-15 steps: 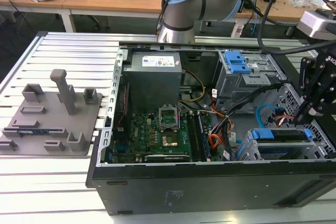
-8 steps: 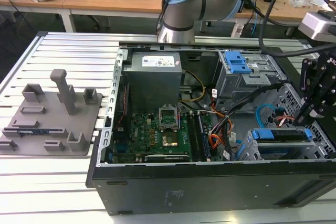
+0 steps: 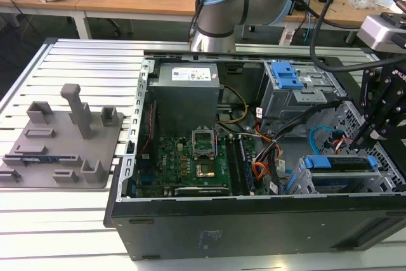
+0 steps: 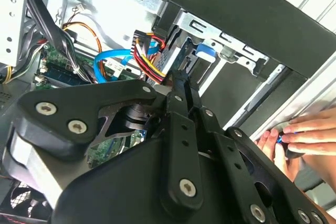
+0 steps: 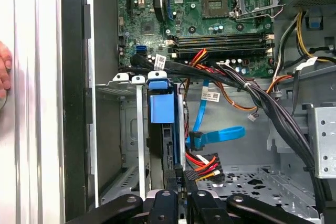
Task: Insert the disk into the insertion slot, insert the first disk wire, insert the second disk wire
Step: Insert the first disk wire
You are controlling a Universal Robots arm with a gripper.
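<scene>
One disk [image 3: 336, 163] sits in the one insertion slot [image 3: 303, 185]. In the exterior view, with the motherboard [image 3: 190, 157] as dial centre, both lie at three o'clock. The blue-latched bay [image 3: 285, 75] is at two, the power supply [image 3: 187, 90] at twelve and the grey fixture plate [image 3: 63, 141] at nine.

The one gripper [image 5: 181, 174] has its fingers pressed together just beside the disk's rear edge.

The first wrist view brings out two cables near that edge: a blue data cable [image 5: 220, 135] and a red-yellow-black power lead [image 5: 206, 162]. Whether their plugs touch the disk, or the gripper pinches one, is hard to make out.

In the second wrist view a person's hands hold a small object out past the case's outer wall, cut off by the frame. The disk stands edge-on, so its label is hidden.
</scene>
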